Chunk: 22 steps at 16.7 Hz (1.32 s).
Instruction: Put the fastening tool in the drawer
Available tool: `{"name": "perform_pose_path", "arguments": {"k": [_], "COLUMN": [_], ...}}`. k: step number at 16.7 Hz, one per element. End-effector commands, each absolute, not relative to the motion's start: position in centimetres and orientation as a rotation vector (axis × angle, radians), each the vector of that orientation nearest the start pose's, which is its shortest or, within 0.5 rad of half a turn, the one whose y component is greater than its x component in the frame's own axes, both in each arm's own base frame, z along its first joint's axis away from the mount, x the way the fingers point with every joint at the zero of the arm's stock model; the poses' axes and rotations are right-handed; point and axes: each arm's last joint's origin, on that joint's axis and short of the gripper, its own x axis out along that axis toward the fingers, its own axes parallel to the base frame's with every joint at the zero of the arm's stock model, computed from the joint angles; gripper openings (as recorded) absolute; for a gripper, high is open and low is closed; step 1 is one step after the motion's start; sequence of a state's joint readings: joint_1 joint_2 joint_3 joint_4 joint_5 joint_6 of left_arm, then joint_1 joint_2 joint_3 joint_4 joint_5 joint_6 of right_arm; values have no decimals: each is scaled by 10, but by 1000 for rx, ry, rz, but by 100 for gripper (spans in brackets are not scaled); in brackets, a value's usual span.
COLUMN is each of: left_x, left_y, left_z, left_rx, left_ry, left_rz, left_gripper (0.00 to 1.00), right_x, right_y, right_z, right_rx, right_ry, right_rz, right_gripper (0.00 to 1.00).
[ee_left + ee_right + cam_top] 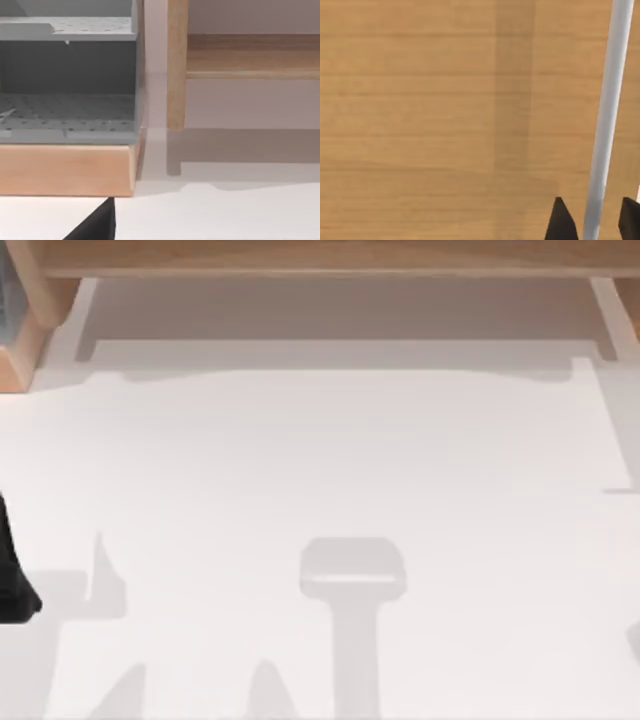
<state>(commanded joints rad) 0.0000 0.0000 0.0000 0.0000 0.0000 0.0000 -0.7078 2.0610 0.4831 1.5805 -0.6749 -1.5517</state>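
Two right gripper [592, 222] jaws straddle a pale bar [607, 115] against wood, spread; left jaws' state unclear.

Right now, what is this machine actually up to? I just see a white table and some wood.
The right gripper sits close against a wooden panel, its two dark fingertips on either side of a pale bar, seemingly a drawer handle. It looks ready to grasp it. The left arm waits at the table's left edge, its camera facing a grey shelf unit. No tool is being held.
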Motion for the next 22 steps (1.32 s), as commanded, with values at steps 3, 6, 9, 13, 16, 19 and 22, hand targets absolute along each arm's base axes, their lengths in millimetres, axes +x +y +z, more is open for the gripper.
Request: {"name": "perform_pose_path", "arguments": {"k": [3, 6, 9, 13, 16, 19, 22], "left_x": [106, 106, 106, 106, 106, 106, 106], "left_y": [-1, -1, -1, -1, -1, -1, -1], "left_z": [160, 160, 160, 160, 160, 160, 160], "left_rx": [0, 0, 0, 0, 0, 0, 0], "left_ry": [0, 0, 0, 0, 0, 0, 0], "left_rz": [0, 0, 0, 0, 0, 0, 0], "left_gripper": [100, 100, 100, 100, 100, 100, 100], "right_x": [241, 241, 241, 241, 240, 228, 221], "right_y": [-178, -178, -178, -178, -178, -178, -178], "right_z": [86, 86, 86, 86, 87, 87, 87], "right_rx": [-1564, -1564, -1564, -1564, -1566, -1566, -1565], "right_ry": [13, 13, 13, 13, 11, 11, 11], "right_rz": [-2, -2, -2, -2, -3, -3, -2], "right_gripper": [75, 98, 100, 100, 100, 100, 100]}}
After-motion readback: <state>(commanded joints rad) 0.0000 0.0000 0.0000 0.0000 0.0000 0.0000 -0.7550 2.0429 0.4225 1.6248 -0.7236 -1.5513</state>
